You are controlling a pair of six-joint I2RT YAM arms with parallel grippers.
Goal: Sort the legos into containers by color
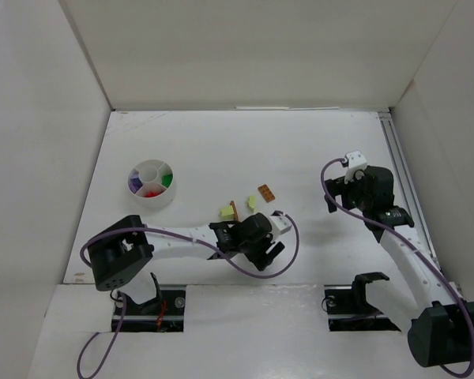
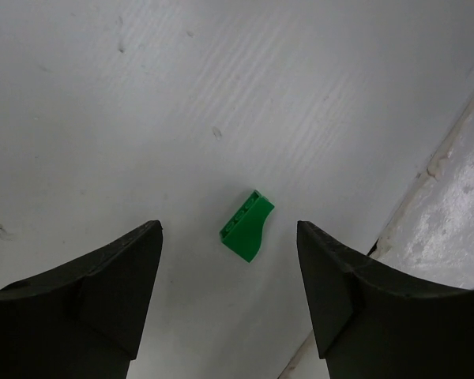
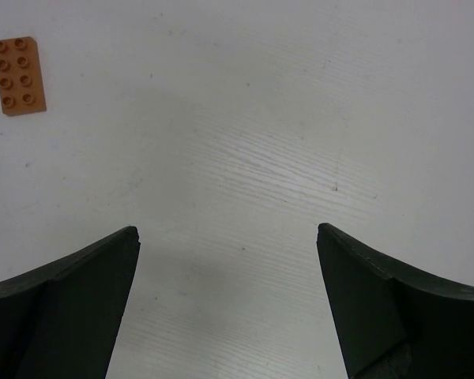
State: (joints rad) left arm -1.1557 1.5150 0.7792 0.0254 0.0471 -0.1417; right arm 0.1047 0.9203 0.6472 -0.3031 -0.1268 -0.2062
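The black fingers (image 2: 103, 300) of the left gripper (image 2: 229, 227) fill the bottom of the left wrist view. They stand apart on either side of a single green lego (image 2: 246, 227), which lies on the white table (image 2: 142, 95) touched by neither finger. Seen from above, that gripper hangs to the right of the round white container (image 1: 152, 202) and closer to the arm bases than it. The green lego is hidden beneath the gripper in that view.

The container stands on the table's left half, its inside split into sections. Purple pieces (image 1: 133, 183), red pieces (image 1: 150, 192) and green pieces (image 1: 167, 180) sit in separate sections.

Four loose legos lie in a ragged row to the container's right, between it and the right arm. Nearest the container is a pale yellow-green piece (image 1: 225, 212), with an orange-brown piece (image 1: 235, 209) just beside it. Next comes a second pale piece (image 1: 252, 202). Farthest from the container is a flat orange-brown brick (image 1: 266, 192), its eight studs facing up.

The right gripper (image 3: 226, 230) hovers farther right again, well apart from the container, its fingers spread wide and gripping nothing. The flat orange-brown brick shows at the upper left of its wrist view.
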